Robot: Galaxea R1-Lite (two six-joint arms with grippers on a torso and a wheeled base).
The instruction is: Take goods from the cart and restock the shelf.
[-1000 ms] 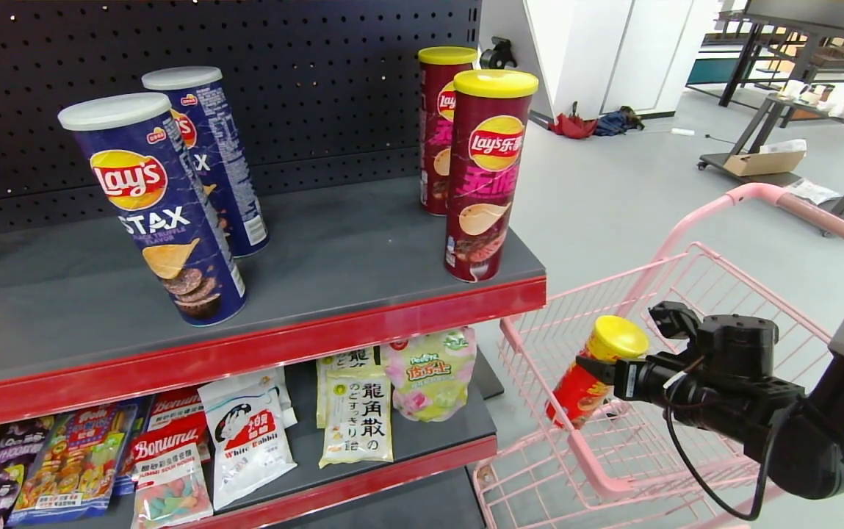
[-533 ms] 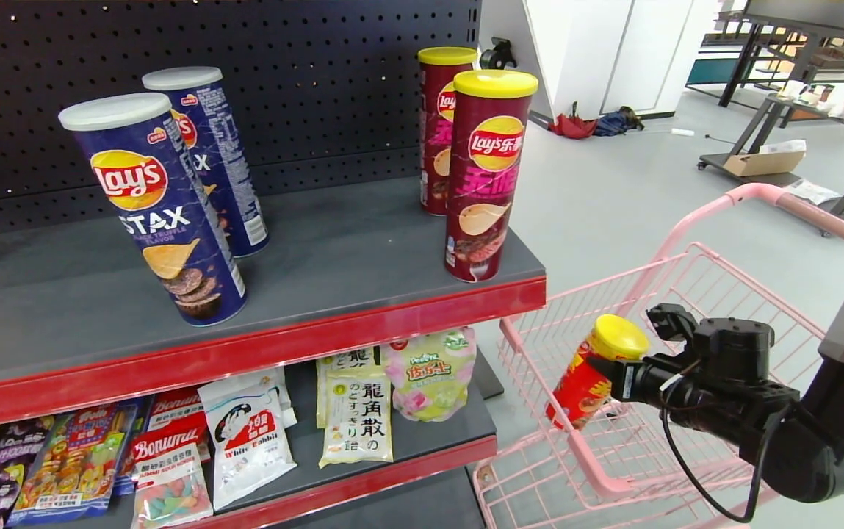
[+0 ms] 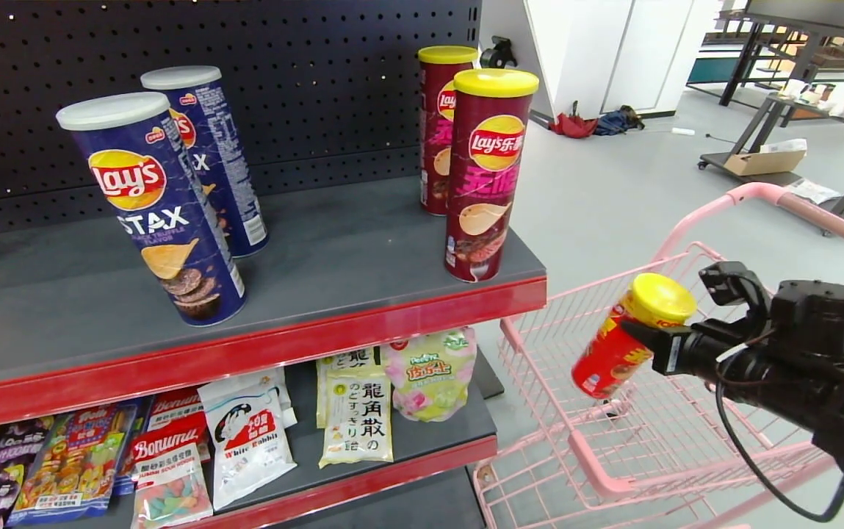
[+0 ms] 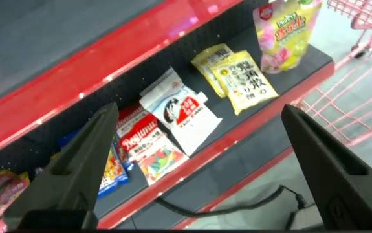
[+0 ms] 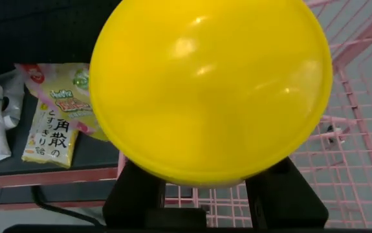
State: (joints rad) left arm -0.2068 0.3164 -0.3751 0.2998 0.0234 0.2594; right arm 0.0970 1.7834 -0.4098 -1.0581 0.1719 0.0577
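Yellow-lidded red crisp tube point(image 3: 610, 356), pinched by right gripper point(image 3: 655, 327), is held over pink wire cart point(image 3: 592, 464); leftward carry to grey shelf point(image 3: 333, 246) is needed

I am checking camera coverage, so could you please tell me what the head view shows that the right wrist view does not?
Head view only: two blue cans and two maroon cans on the upper shelf. Right wrist view only: the yellow lid face-on, a finger either side below it. Both: the red can in the right gripper, the pink cart, the green pouch on the lower shelf.
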